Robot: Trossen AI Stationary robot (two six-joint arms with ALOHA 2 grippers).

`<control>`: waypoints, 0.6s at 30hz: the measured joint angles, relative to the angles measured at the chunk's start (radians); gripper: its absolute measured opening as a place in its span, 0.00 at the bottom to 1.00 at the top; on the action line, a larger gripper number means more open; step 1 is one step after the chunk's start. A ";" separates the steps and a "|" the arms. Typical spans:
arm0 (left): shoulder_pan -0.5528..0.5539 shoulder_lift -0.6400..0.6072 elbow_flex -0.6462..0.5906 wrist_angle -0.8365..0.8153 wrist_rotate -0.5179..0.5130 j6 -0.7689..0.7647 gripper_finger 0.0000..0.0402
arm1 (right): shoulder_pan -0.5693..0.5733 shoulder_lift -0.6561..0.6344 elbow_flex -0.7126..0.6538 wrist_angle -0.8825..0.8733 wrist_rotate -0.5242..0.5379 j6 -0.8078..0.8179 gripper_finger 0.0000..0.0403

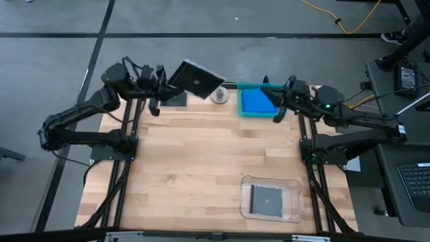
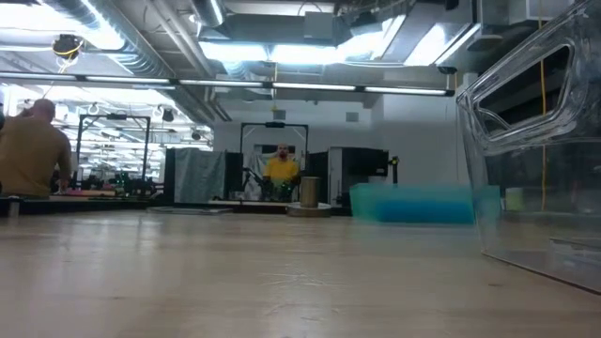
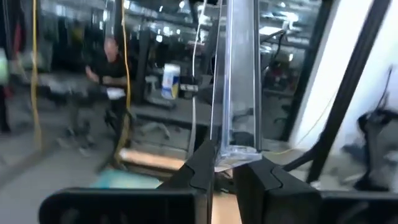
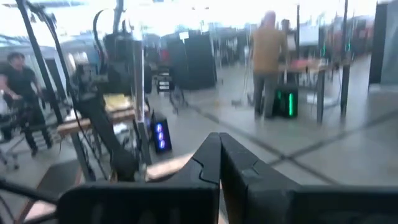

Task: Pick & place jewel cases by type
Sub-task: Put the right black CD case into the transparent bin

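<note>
My left gripper point(image 1: 169, 85) is at the table's far left and is shut on a dark grey jewel case point(image 1: 196, 78), held up in the air and tilted. A second dark case point(image 1: 176, 100) lies flat on the table beneath it. Blue jewel cases point(image 1: 256, 102) lie in the teal tray point(image 1: 240, 101) at the far edge. My right gripper point(image 1: 267, 91) hovers over that tray, shut and empty; in the right wrist view its fingers point(image 4: 219, 152) meet with nothing between them. A third dark case point(image 1: 267, 199) lies in the clear tray point(image 1: 293, 183). My left gripper pinches the dark jewel case by one edge point(image 3: 236, 152) between its two fingers point(image 3: 200, 168). The case stands out edge-on beyond the fingertips. In the high view it is lifted clear of the table, tilted, above the case that lies there.
A small silver cylinder point(image 1: 220, 94) stands on the far edge between the dark cases and the teal tray. The clear tray sits near the table's near right corner. Bare wood point(image 1: 188, 161) fills the middle and near left. People show in the room beyond.
</note>
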 joint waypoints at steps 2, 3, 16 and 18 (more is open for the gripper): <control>0.000 0.007 0.048 -0.024 -0.002 0.096 0.08 | 0.000 -0.010 0.000 0.022 0.000 -0.019 0.01; 0.000 0.009 0.068 -0.027 -0.002 0.139 0.08 | 0.000 -0.012 0.000 0.030 0.000 -0.024 0.01; -0.165 0.009 0.245 -0.008 -0.004 0.875 0.08 | 0.000 0.001 0.000 0.042 -0.001 -0.019 0.01; -0.202 0.009 0.262 -0.008 -0.011 0.971 0.08 | 0.000 0.001 0.000 0.042 -0.001 -0.019 0.01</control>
